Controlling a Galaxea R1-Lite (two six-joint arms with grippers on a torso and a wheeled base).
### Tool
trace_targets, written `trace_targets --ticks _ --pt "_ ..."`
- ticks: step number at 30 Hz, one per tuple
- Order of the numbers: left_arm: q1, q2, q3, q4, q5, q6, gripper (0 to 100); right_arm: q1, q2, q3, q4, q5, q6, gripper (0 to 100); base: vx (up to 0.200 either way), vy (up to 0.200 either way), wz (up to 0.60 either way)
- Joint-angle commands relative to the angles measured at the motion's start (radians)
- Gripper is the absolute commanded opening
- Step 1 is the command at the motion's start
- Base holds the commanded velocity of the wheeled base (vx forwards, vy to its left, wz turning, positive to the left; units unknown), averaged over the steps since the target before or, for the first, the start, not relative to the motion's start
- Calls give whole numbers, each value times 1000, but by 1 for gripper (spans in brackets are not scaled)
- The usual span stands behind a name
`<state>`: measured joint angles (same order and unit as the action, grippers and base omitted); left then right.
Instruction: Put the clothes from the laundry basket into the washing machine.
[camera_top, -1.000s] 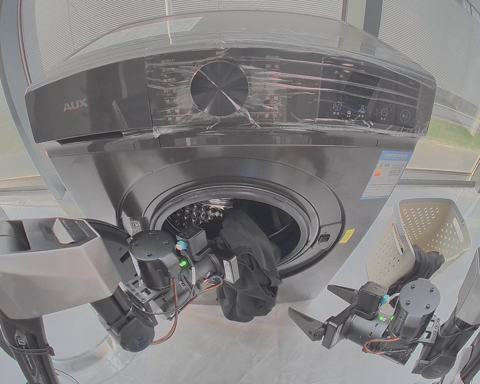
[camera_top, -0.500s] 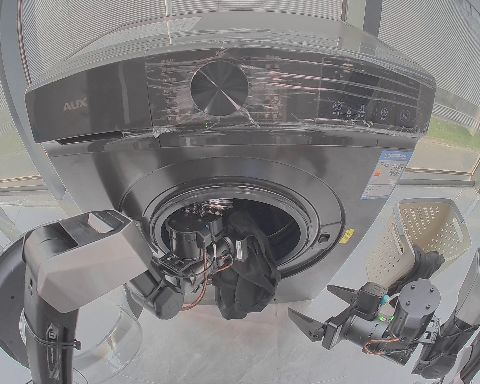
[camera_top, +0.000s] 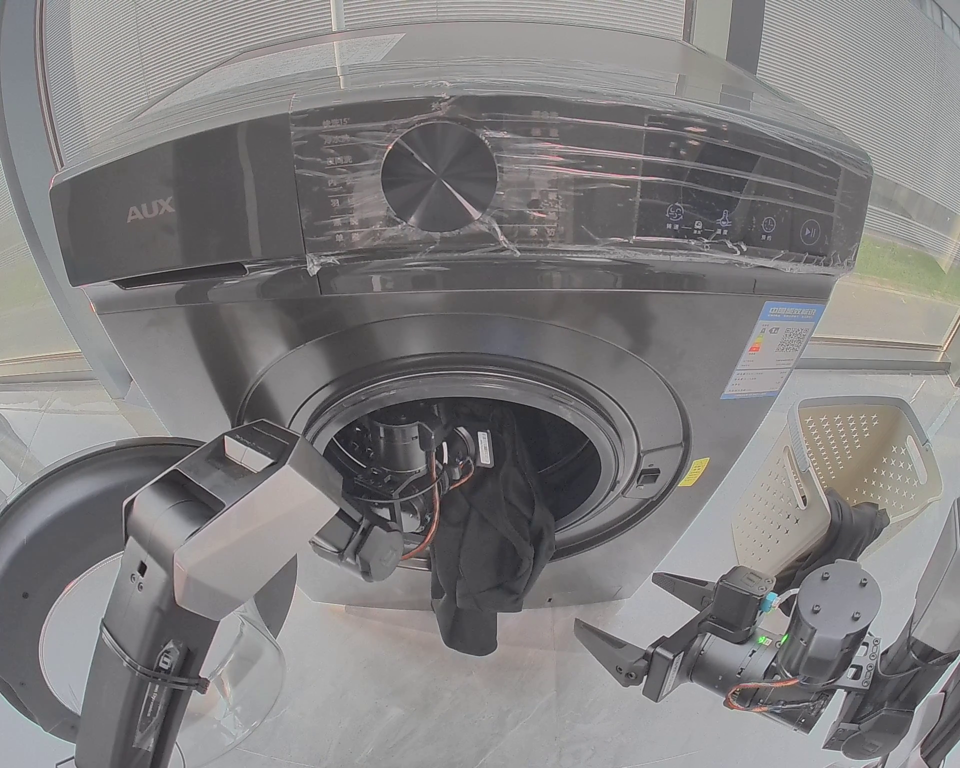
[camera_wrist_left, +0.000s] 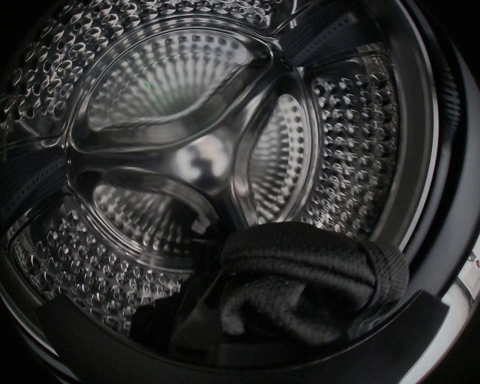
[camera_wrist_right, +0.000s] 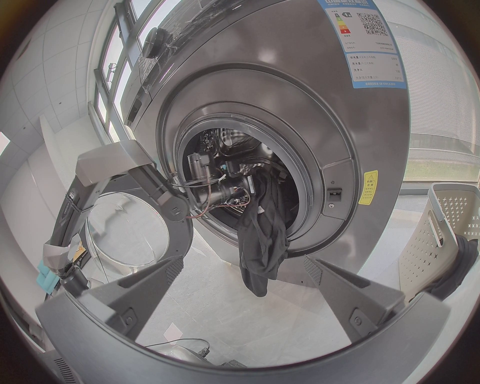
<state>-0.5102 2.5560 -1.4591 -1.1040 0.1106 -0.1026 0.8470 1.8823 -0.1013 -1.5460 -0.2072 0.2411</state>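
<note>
- Head view: the left gripper (camera_top: 482, 445) is inside the mouth of the washing machine (camera_top: 450, 300). Its jaws look closed on the top of a black garment (camera_top: 495, 540), though the cloth hides most of them. Most of the garment hangs outside, over the lower rim and down the front panel towards the floor. The right gripper (camera_top: 620, 603) hovers low near the laundry basket (camera_top: 860, 440), its jaws spread wide and empty. Another dark cloth (camera_top: 850, 530) lies in the basket.
- Left wrist view: the drum (camera_wrist_left: 200, 150) lies ahead. A bunched fold of the garment sits near the drum's lip, not deep inside.
- Right wrist view: the garment trails from the opening past the lower rim, and the door (camera_wrist_right: 125, 235) stands open to the side.
- Risks, as I judge them:
  - If the jaws let go here, the weight of the hanging part would probably drag the whole piece out onto the floor.
  - If the arm only pushes the held fold deeper, the tail may be left over the rim, where the door would trap it.
  - The cloth could also snag on the wrist cables.
</note>
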Motion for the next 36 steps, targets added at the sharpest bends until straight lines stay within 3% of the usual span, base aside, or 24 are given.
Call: trace_targets --ticks 1,2,4,6,16,17,19,21,29,34,36 --pt "24 136 -251 67 80 0 0 1 3 0 0 0 0 100 0 0 0" --pt "24 136 -251 67 80 0 0 1 3 0 0 0 0 100 0 0 0" --pt "35 181 -417 105 119 -6 0 3 3 2 0 -1 0 100 0 0 0" --pt "38 193 -471 136 121 -8 0 1 1 2 0 -1 0 100 0 0 0" --pt "33 185 -438 165 121 -14 0 3 -2 8 0 -1 0 100 0 0 0" --pt "33 182 -429 165 121 -16 100 3 -2 8 0 -1 0 100 0 0 0" --pt "29 178 -415 161 121 -19 100 3 -5 8 -2 -1 0 100 0 0 0" --pt "18 161 -392 161 123 -42 100 3 -5 8 0 -1 0 100 0 0 0" --pt "-33 -28 -98 230 98 -42 100 14 -6 8 -2 -1 0 100 0 0 0" --pt "-82 -128 134 268 -2 -48 100 17 -5 8 0 -1 0 100 0 0 0" --pt "-88 -122 155 259 -11 -48 100 23 -5 8 0 -1 1 100 0 0 0"
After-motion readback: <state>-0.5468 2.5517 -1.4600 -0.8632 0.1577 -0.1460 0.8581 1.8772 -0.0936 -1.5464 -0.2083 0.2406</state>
